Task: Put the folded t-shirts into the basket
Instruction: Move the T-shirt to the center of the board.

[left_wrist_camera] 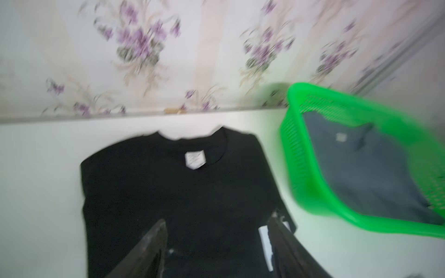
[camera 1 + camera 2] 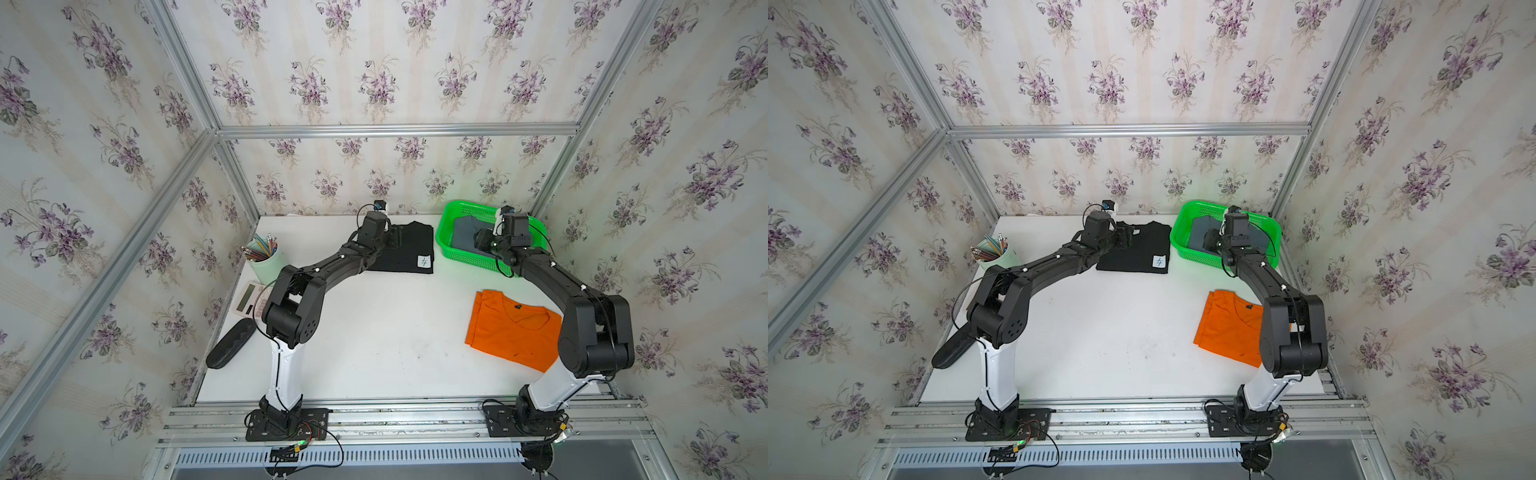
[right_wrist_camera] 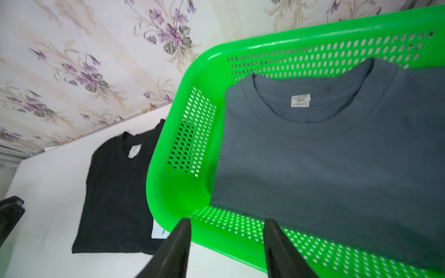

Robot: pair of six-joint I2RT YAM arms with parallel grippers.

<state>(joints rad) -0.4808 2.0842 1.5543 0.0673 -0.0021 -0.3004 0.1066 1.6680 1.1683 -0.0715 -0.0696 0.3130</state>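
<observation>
Inside one basket (image 2: 465,257), one grey tee (image 2: 463,235), two tees (image 2: 409,249) (image 2: 511,332) outside

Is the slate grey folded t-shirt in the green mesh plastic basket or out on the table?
In. The grey t-shirt lies flat inside the green basket, on its mesh floor.

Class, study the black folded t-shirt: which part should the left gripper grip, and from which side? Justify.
Probably the near hem edge of the black t-shirt, by its white patch, coming low from the robot's side. It lies flat, so only edges can be pinched; the basket crowds its right edge, the wall its collar end.
</observation>
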